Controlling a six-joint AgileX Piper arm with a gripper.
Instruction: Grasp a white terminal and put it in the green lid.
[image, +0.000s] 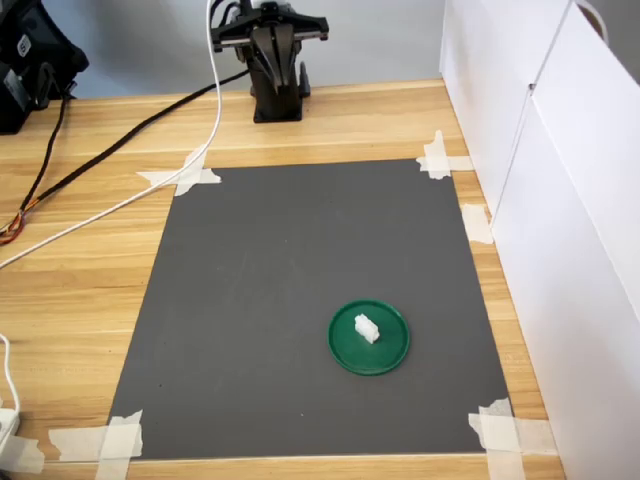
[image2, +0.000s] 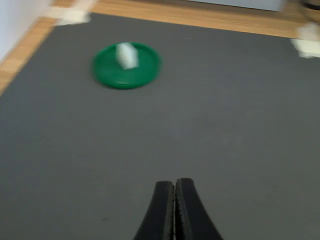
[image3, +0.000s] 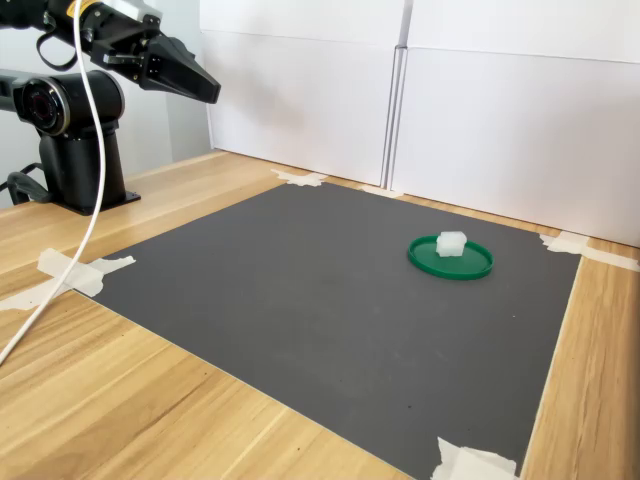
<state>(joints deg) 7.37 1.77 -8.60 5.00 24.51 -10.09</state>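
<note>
Gripper (image3: 205, 90) high up near arm base, well apart from mat (image: 300, 270); fingers (image2: 165, 210) pressed together, nothing between them; still moving, though job is likely done; white terminal (image: 366, 327) sits inside green lid (image: 393, 352), a bit off middle; nothing else in lid; lid lies flat on mat, toward first exterior view's right; tape pieces (image: 183, 175) hold mat corners down.

Dark grey mat (image: 300, 300) taped at the corners with white tape pieces (image: 185, 172) to a wooden worktop (image: 90, 260). White panels (image3: 420, 110) standing along one edge. White cable (image: 120, 200) and black cable (image: 130, 125) trailing across the wood.
</note>
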